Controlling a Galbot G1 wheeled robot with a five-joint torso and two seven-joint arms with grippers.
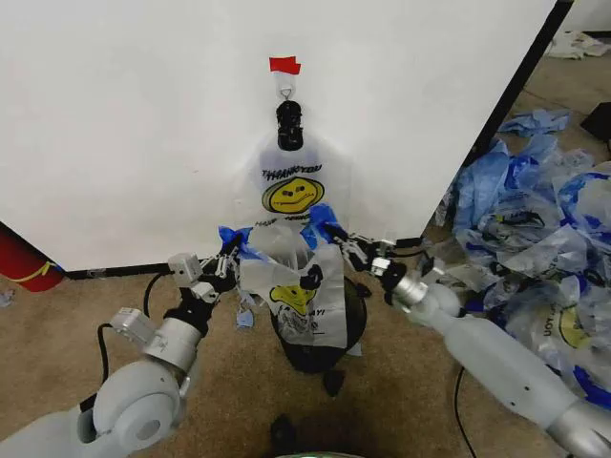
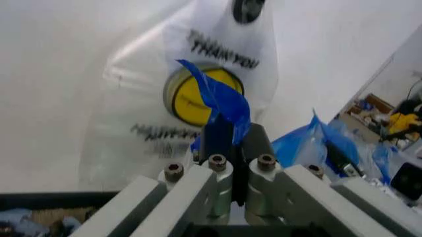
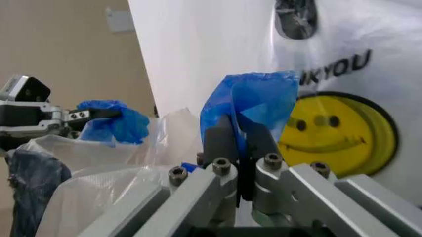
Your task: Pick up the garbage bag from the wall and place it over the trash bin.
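The garbage bag (image 1: 294, 291), translucent with a yellow smiley, hangs spread open between my two grippers just above the black mesh trash bin (image 1: 355, 320), covering most of it. My left gripper (image 1: 229, 253) is shut on one blue handle (image 2: 223, 104), and my right gripper (image 1: 342, 243) is shut on the other blue handle (image 3: 256, 96). In the left wrist view the left gripper (image 2: 236, 138) pinches the blue strip; the right gripper (image 3: 238, 136) does the same in its own view. Behind stands the white wall (image 1: 134, 124) with red tape (image 1: 284, 65) and a black clip (image 1: 289, 124).
A second smiley bag (image 1: 293, 191) hangs from the clip on the wall. A heap of bluish plastic bags (image 1: 544, 219) lies on the carpet at the right. A red cylinder (image 1: 24, 262) stands at the far left by the wall.
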